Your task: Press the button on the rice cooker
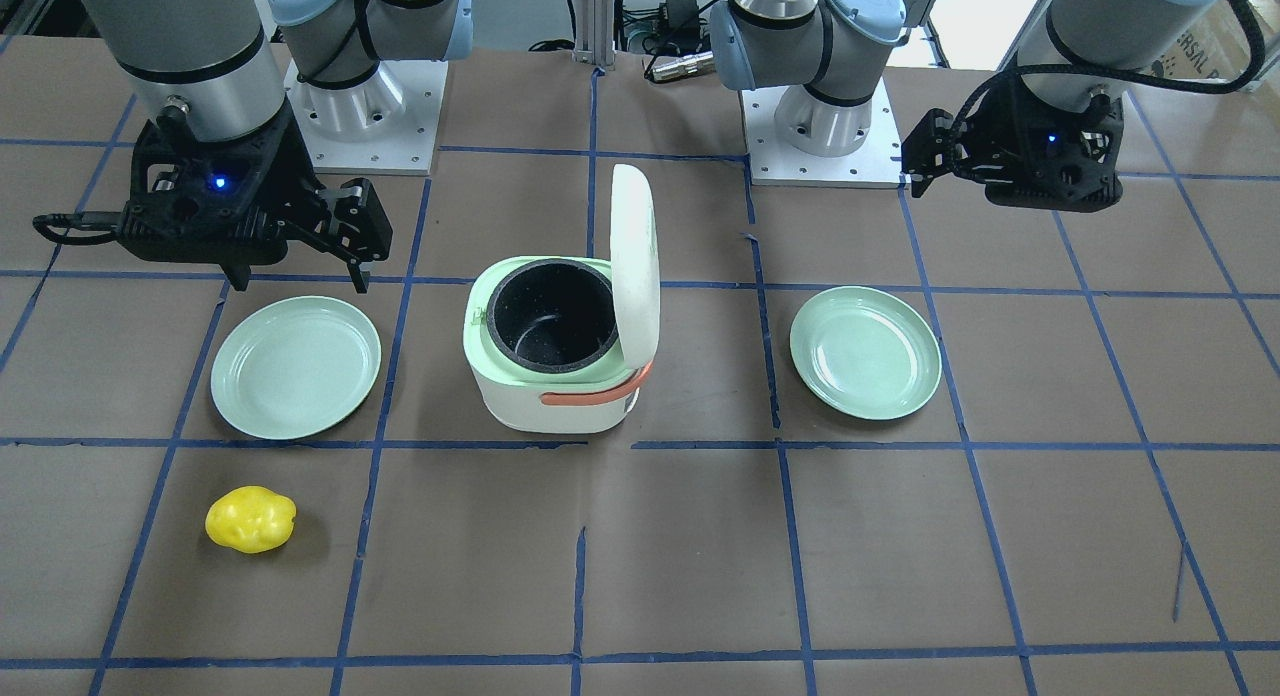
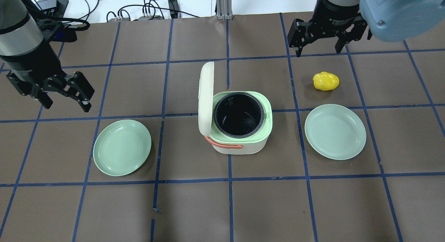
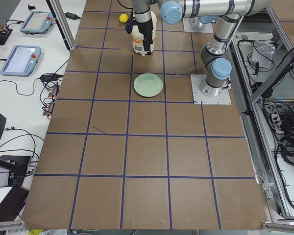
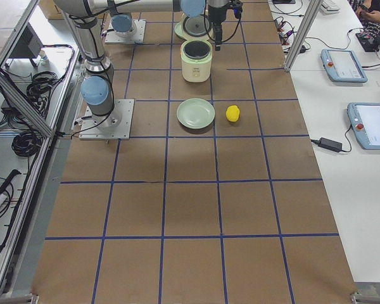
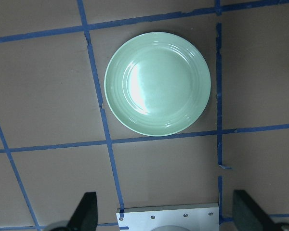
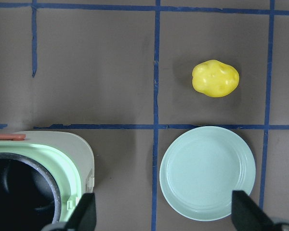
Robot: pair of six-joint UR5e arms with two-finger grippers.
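Observation:
The white rice cooker (image 1: 560,401) stands mid-table with its lid (image 1: 634,261) upright and open, showing the empty black inner pot (image 2: 238,115), mint rim and orange handle (image 2: 224,144). No button shows clearly in any view. My left gripper (image 2: 66,101) hangs open and empty above the table, well left of the cooker, over a green plate (image 5: 157,84). My right gripper (image 2: 319,47) is open and empty, high over the far right. Its wrist view shows the cooker's corner (image 6: 82,154) at the bottom left.
Two mint green plates flank the cooker, one on its left (image 2: 121,147) and one on its right (image 2: 335,131). A yellow lumpy object (image 2: 325,81) lies beyond the right plate. The arms' base plates (image 1: 365,126) sit at the near edge.

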